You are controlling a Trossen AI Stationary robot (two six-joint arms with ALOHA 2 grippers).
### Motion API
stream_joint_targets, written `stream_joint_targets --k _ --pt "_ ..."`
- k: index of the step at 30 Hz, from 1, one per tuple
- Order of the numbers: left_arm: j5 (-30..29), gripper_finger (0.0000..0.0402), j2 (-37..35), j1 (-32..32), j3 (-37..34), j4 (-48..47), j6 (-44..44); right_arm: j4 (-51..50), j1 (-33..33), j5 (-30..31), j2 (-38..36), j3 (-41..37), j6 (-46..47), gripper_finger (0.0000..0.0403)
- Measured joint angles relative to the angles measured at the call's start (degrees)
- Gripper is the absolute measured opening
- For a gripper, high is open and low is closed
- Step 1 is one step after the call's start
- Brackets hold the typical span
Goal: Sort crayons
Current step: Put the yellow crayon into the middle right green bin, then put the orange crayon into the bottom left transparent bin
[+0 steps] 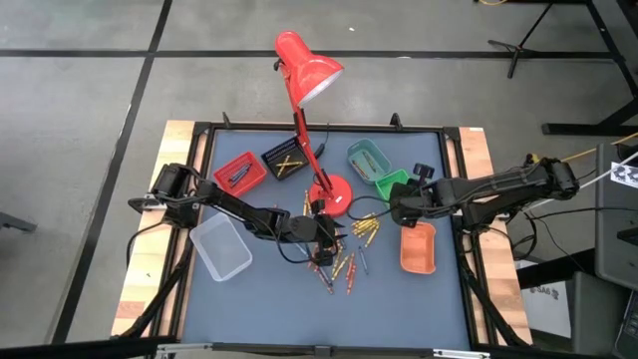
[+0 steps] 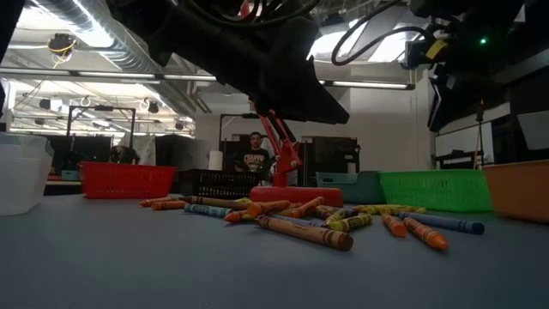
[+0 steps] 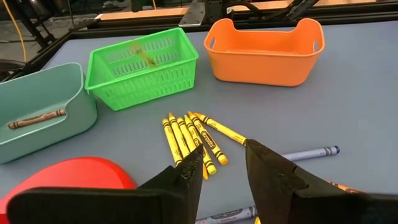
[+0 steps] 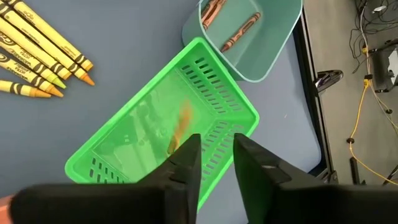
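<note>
The right hand (image 1: pixel 397 204) hangs over the green basket (image 4: pixel 163 138), looking straight down into it. Its two dark fingers (image 4: pixel 184 163) stand a little apart with nothing between them. Below them a blurred orange-yellow streak shows over the basket's floor; whether it is a crayon lying there or one in the air I cannot tell. The basket sits just beside the teal tray (image 4: pixel 250 38), which holds three brown crayons (image 4: pixel 240 31).

The left hand (image 1: pixel 321 235) hovers near the middle of the table (image 1: pixel 269 299), just in front of the red lamp base (image 1: pixel 330 194). Its fingers (image 3: pixel 271 177) are moderately spread and empty, touching nothing. Past their tips lies a row of yellow crayons (image 3: pixel 188 140) side by side, and a blue-grey crayon (image 3: pixel 309 154) lies apart from them.

Most loose crayons (image 1: pixel 344 264) lie scattered in front of the left hand towards the near edge of the table, with another small cluster (image 1: pixel 367 229) between the two hands. An orange tray (image 1: pixel 419 247) stands near the right edge, a clear tub (image 1: pixel 220 249) at the left, and a red basket (image 1: pixel 239 173) and a black basket (image 1: pixel 284 160) along the far side. The near part of the table is bare mat, and so is the stretch between the yellow crayons and the orange tray.

In the low view a person (image 2: pixel 253 154) stands in the room beyond the table.
</note>
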Motion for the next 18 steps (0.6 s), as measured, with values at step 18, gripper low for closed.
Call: stream_joint_targets --k 18 --pt "0.0 0.0104 0.0 0.1 0.0 -3.0 -6.3 6.3 0.0 -2.6 0.0 0.0 -0.1 0.0117"
